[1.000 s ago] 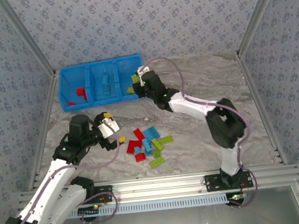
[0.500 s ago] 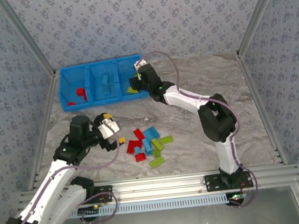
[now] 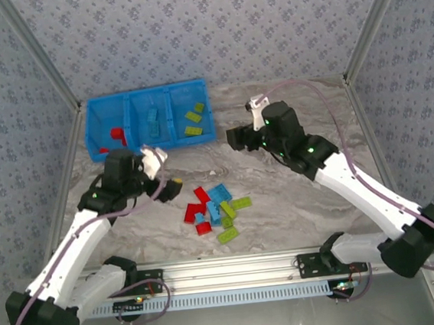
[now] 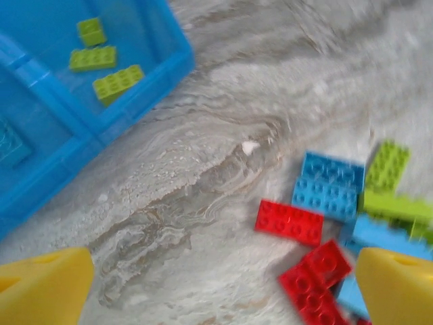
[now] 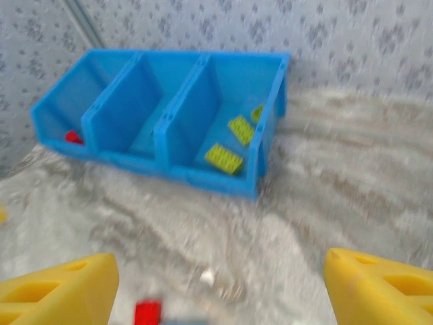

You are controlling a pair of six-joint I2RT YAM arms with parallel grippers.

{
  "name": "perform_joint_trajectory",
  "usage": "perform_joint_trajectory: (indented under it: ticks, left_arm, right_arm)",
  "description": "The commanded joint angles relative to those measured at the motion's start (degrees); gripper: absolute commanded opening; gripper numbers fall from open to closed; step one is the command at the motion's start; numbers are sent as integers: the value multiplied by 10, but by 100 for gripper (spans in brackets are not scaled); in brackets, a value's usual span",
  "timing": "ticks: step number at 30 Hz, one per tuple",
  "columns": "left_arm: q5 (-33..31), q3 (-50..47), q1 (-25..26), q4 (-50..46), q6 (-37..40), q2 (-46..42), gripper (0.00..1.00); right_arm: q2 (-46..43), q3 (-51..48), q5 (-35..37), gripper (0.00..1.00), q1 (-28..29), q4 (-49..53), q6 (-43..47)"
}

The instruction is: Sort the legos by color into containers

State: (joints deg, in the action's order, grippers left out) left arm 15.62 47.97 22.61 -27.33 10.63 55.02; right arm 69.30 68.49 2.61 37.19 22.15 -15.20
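Got left gripper [image 4: 223, 284] gaping and empty, wrist angled down, loose legos [image 4: 328, 186] ahead-right of its fingers. Same on right gripper [image 5: 216, 288]: wide open, holding nothing, arm stretched out, bin [image 5: 267, 122] with lime legos [image 5: 223, 158] ahead-left of the fingertips.

Your tabletop [image 3: 297, 193] is a grey, marbled surface. At its far left stands a bright blue three-compartment bin [image 3: 150, 148], close to the back wall. Near the middle lies a loose cluster of bricks [image 3: 214, 209], touching and overlapping. The red bricks [image 3: 193, 211] are on the left, the light blue bricks [image 3: 220, 194] in the centre, and the lime green bricks [image 3: 241, 203] on the right and near side. A small white speck [image 4: 250, 146] lies between bin and cluster.
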Motion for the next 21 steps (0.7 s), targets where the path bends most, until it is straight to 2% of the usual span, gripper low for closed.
perform_joint_trajectory:
  ticks: [1, 4, 7, 8, 11, 14, 15, 21]
  left_arm:
    - [-66, 46, 23, -95, -267, 36, 96]
    - [-97, 47, 62, -133, -391, 70, 90]
    - [-105, 32, 117, -148, -438, 100, 87]
    - [-109, 21, 135, -148, -443, 106, 85]
    - [-113, -19, 167, -139, -450, 119, 71]
    - [-122, -51, 170, -127, -443, 137, 53]
    - [-117, -54, 170, -121, -436, 145, 50]
    - [-41, -51, 171, -77, -401, 206, 50]
  right_arm:
    - [-6, -9, -77, 83, -4, 183, -52]
    - [-1, -6, -128, 86, -4, 226, -63]
    - [3, -15, -132, 87, -4, 225, -72]
    - [4, -18, -127, 87, -6, 221, -74]
    - [11, -25, -121, 87, -10, 206, -83]
    - [21, -30, -135, 87, -17, 186, -89]
    - [26, -28, -139, 87, -18, 183, -90]
    - [47, -6, -136, 87, -20, 207, -88]
